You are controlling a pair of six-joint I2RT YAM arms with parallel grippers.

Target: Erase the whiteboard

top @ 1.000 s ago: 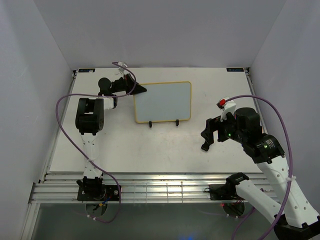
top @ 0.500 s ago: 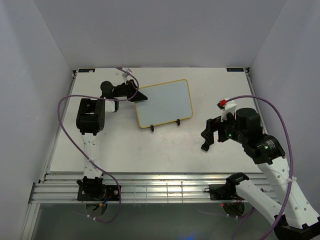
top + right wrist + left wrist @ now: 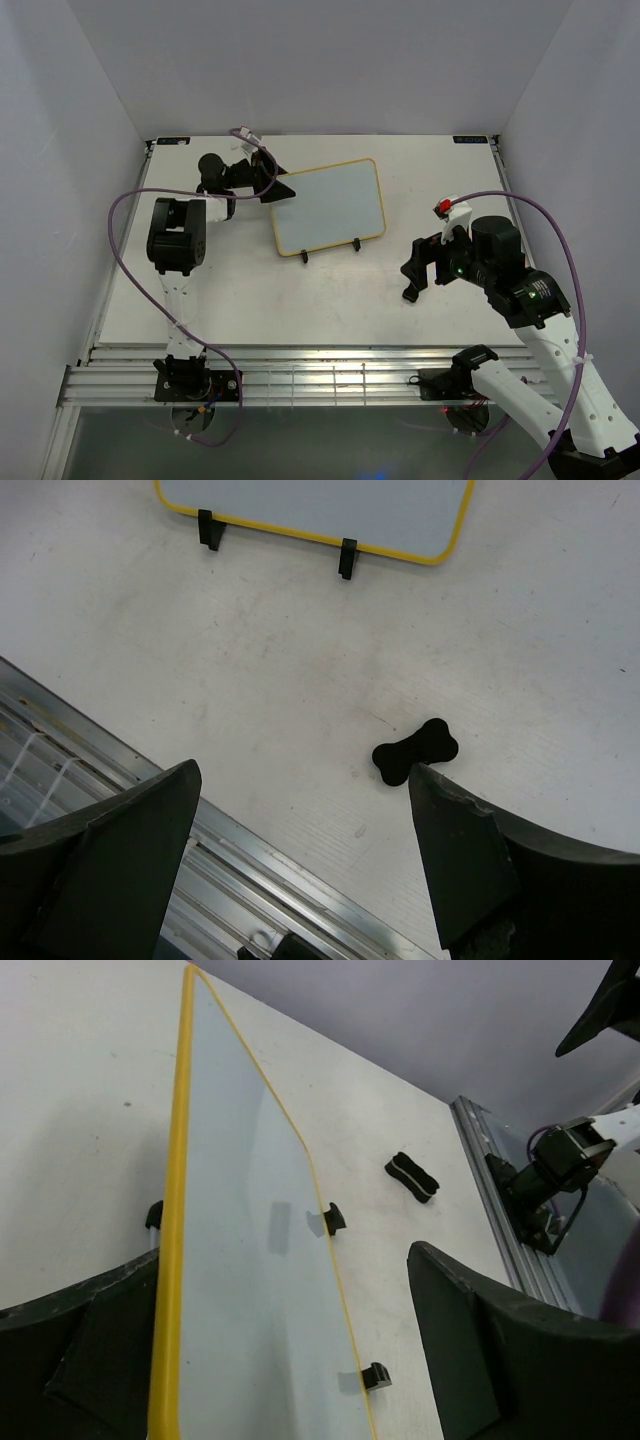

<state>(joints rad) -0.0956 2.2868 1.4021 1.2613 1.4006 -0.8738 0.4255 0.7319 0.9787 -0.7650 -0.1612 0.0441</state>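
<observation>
Top external: left gripper (image 3: 283,190), fingers apart, straddles the whiteboard's (image 3: 330,205) left edge. The right gripper (image 3: 414,272), also spread, hovers above the eraser (image 3: 415,751).

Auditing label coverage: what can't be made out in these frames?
Small black bone-shaped eraser: in top external it can't be separated from the right claw above it.
Whether the left claw touches the yellow-framed white rectangular whiteboard: from above the claw covers that corner, and left wrist's lower edge crops it.
Board's back and support: hidden by the board everywhere; only two black clips show.
Faint ink residue: too small to tell.
</observation>
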